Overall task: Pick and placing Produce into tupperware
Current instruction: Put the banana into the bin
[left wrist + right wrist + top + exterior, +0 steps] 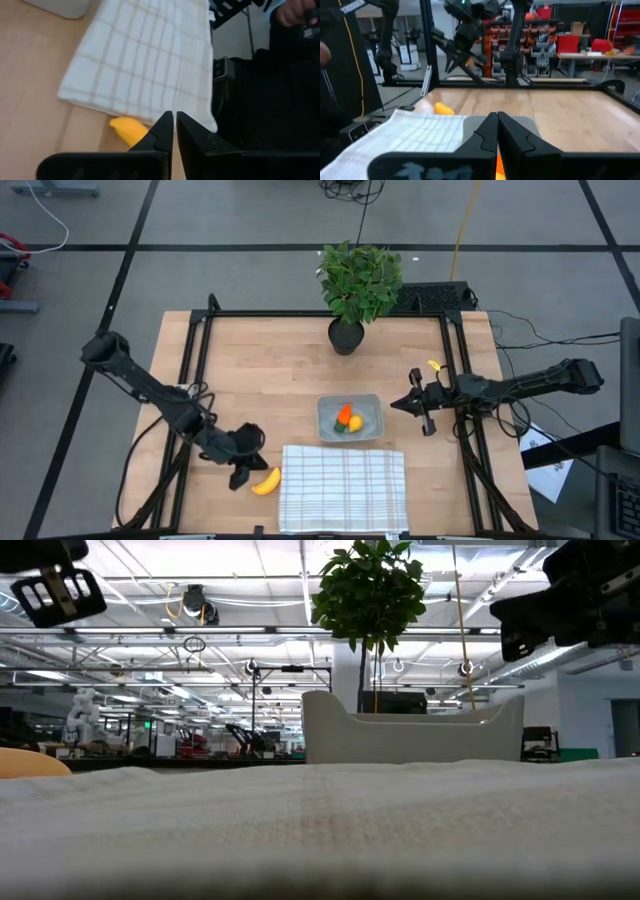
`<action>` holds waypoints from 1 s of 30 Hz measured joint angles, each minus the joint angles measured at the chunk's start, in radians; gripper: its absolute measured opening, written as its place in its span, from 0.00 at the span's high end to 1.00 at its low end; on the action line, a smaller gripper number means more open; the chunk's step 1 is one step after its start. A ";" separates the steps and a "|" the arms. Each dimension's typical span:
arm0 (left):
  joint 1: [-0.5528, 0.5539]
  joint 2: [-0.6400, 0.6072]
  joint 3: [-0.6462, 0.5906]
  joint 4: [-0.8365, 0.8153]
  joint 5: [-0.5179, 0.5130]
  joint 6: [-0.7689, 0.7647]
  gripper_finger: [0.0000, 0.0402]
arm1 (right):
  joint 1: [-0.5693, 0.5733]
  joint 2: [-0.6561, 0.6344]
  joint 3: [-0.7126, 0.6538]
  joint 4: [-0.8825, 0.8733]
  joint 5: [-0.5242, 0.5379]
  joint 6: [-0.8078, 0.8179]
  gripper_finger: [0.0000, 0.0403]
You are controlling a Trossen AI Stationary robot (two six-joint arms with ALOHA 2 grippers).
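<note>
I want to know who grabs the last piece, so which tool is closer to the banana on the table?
Left. The left tool sits right beside the banana, its fingers shut and empty. The right tool hovers across the table, beyond the tupperware, much farther from the banana.

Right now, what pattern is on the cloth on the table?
The cloth is white with a grid of thin dark checked lines. The high view shows it best.

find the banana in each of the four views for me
High view: banana on the wood just left of the checked cloth, beside the left gripper.
Low view: only an orange-yellow sliver at the left edge, probably it.
Left wrist view: banana at the cloth's edge.
Right wrist view: banana past the cloth.
Shared landmark: the cloth.
</note>
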State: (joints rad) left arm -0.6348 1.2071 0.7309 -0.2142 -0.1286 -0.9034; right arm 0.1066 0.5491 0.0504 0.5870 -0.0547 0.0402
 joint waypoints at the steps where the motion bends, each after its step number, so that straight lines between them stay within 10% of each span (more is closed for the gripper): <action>1: -0.005 0.015 0.017 -0.001 -0.002 -0.001 0.94 | 0.000 -0.001 0.000 0.000 0.000 0.000 1.00; 16: -0.058 0.327 0.509 -0.619 -0.008 -0.192 0.94 | 0.000 0.001 -0.005 0.014 0.000 0.012 1.00; 30: -0.054 0.472 0.520 -0.576 0.119 -0.240 0.88 | 0.000 0.001 -0.007 0.023 0.000 0.025 1.00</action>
State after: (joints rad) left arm -0.6884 1.6790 1.2510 -0.7898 -0.0097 -1.1435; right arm 0.1064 0.5503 0.0437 0.6098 -0.0544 0.0656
